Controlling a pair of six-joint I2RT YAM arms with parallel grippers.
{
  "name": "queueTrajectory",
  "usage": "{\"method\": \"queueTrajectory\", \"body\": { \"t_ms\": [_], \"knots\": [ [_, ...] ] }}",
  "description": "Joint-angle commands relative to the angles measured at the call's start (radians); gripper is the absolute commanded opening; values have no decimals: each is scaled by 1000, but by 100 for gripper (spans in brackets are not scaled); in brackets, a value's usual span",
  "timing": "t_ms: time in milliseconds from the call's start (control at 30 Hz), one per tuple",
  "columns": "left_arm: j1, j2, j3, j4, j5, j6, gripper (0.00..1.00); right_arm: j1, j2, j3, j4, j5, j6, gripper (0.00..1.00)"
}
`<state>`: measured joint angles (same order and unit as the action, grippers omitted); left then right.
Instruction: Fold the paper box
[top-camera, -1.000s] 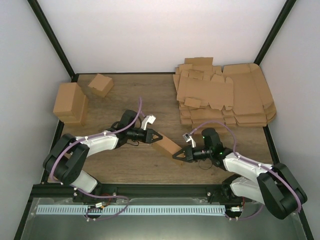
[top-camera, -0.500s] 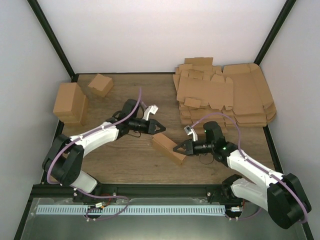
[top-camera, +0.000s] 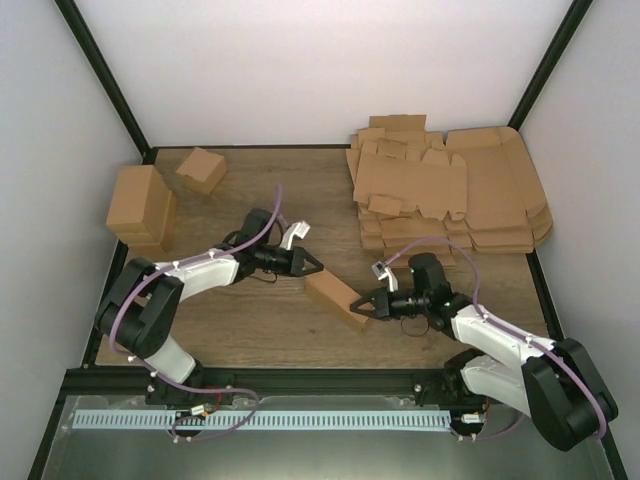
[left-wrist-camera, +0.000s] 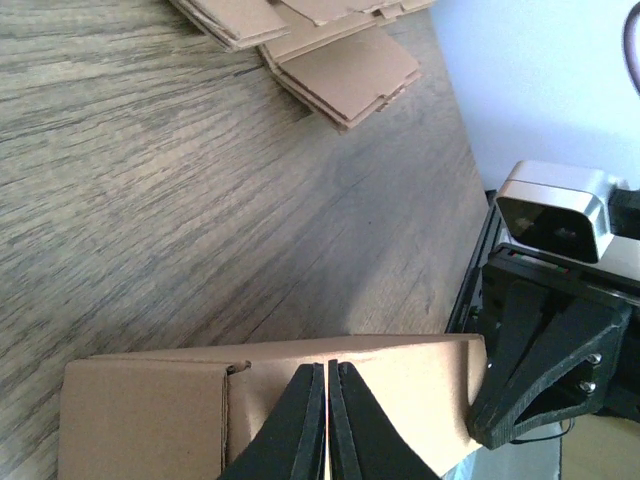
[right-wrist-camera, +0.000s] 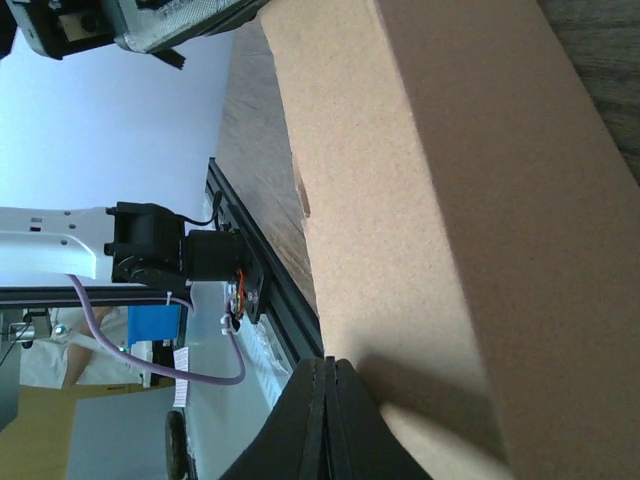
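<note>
Paper box (top-camera: 335, 294) looks fully formed, closed oblong mid-table (top-camera: 250, 335) btwn arms. L gripper (top-camera: 316, 266) & R gripper (top-camera: 358, 308) both clenched, empty, tips at its ends. Prob. only final press left.

Top external: above and behind me, looking down on the whole table (top-camera: 250, 335).
Left wrist: close, facing the paper box (left-wrist-camera: 140, 420) top.
Right wrist: nearer still, along its side.
Shared: that box.
</note>
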<state>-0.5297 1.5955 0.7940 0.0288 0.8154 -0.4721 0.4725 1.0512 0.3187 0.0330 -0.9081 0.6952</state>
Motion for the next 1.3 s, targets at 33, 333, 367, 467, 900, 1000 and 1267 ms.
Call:
{"method": "queueTrajectory", "body": {
  "t_ms": [33, 333, 367, 467, 900, 1000, 1267],
  "knots": [
    [0, 69, -70, 35, -5, 20, 4, -10, 23, -51, 41, 32, -6, 1],
    [2, -14, 16, -50, -2, 23, 4, -17, -55, 84, -104, 15, -44, 1],
    [2, -21, 18, -52, 0, 23, 4, -17, -57, 86, -106, 9, -42, 1],
    [2, -12, -5, -35, 6, 35, 4, -17, -38, 51, -79, 10, -39, 1],
    [4, 104, -203, 255, 42, -23, 4, -20, 64, -41, 30, 32, -64, 1],
    [5, 50, -177, 160, -8, 2, 4, -43, 65, -7, -21, 43, -95, 1],
    [5, -163, -187, 9, -191, -130, 4, -120, 236, 101, -54, 56, -198, 1]
  ]
}}
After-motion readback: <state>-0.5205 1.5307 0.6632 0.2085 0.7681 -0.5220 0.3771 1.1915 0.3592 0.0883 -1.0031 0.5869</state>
